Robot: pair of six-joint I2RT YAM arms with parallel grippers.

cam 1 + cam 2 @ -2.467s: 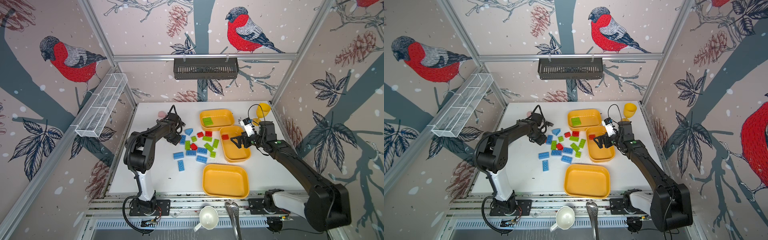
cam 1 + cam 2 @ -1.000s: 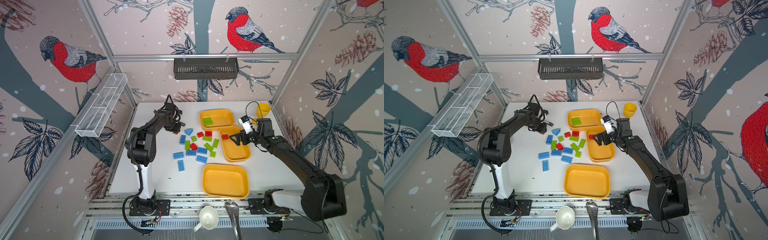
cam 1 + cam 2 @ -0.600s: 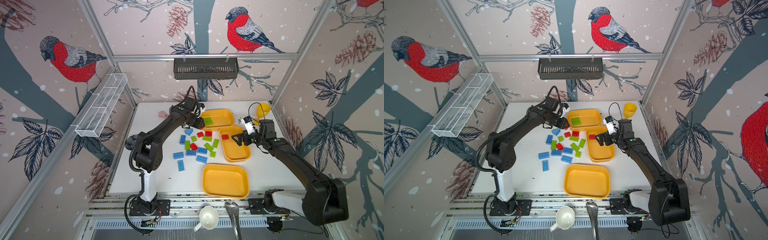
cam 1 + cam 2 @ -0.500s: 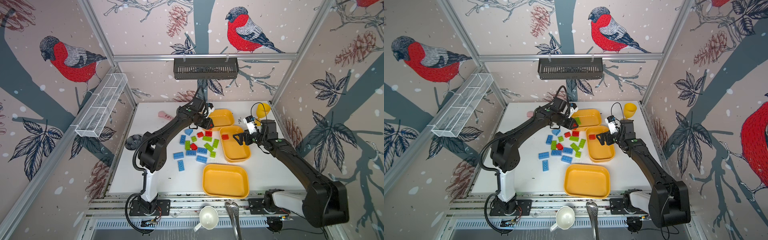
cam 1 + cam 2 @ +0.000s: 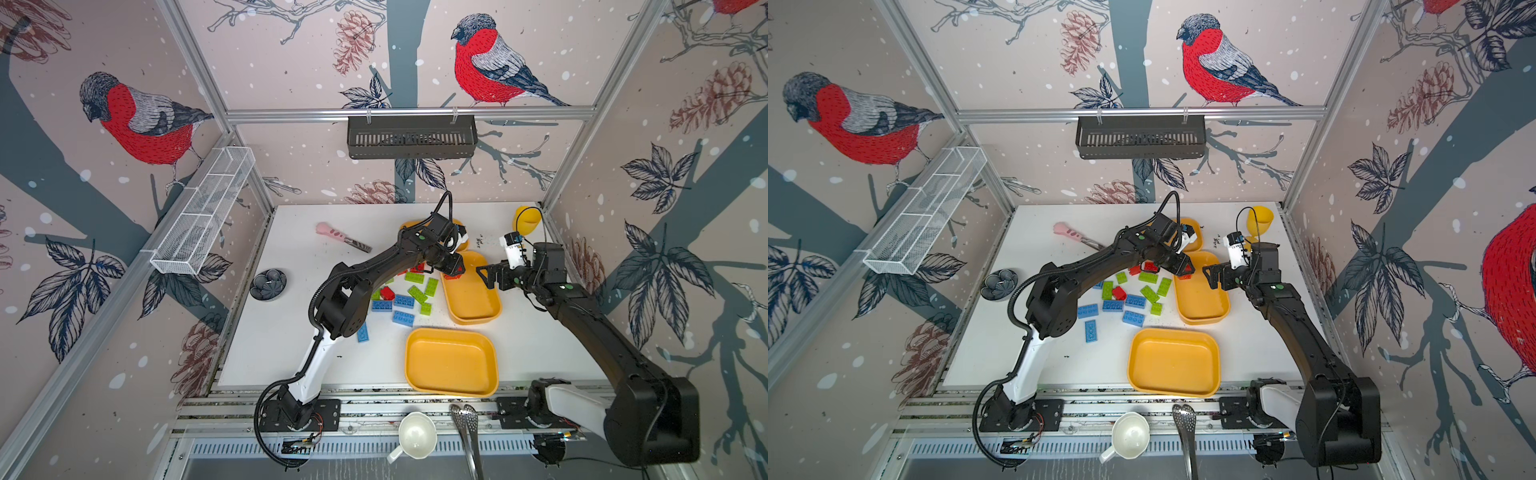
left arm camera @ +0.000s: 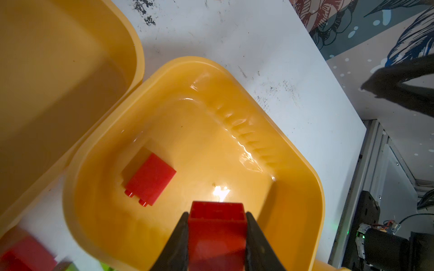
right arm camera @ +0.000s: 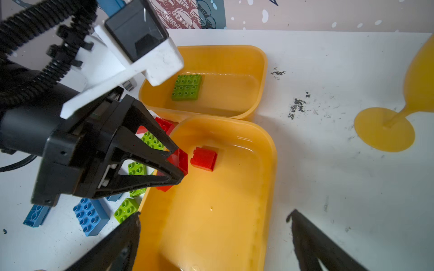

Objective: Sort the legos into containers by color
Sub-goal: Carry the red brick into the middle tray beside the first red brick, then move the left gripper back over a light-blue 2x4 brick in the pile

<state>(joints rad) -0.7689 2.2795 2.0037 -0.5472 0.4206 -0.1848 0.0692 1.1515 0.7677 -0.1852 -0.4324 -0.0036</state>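
Note:
My left gripper [image 6: 217,214] is shut on a red lego [image 6: 217,234], which it holds above the far end of the middle container [image 5: 478,307]. One red lego [image 7: 203,159] lies on its side in that container. The far container [image 7: 234,93] holds a green lego [image 7: 186,87]. The near container [image 5: 451,361] shows nothing in it. Loose green [image 5: 417,294], blue [image 5: 403,318] and red [image 5: 387,293] legos lie on the table left of the middle container. My right gripper [image 7: 215,213] stands wide open over that container's right side, facing the left gripper [image 7: 178,164].
A yellow goblet [image 5: 527,220] stands at the back right corner. A pink-handled tool [image 5: 340,237] and a dark flower-shaped dish [image 5: 268,284] lie at the left. A white cup [image 5: 415,434] and tongs [image 5: 467,419] sit below the front edge.
My left arm has swung from the table's back left across to the right, bringing the red lego over the middle container. The right arm has barely moved.

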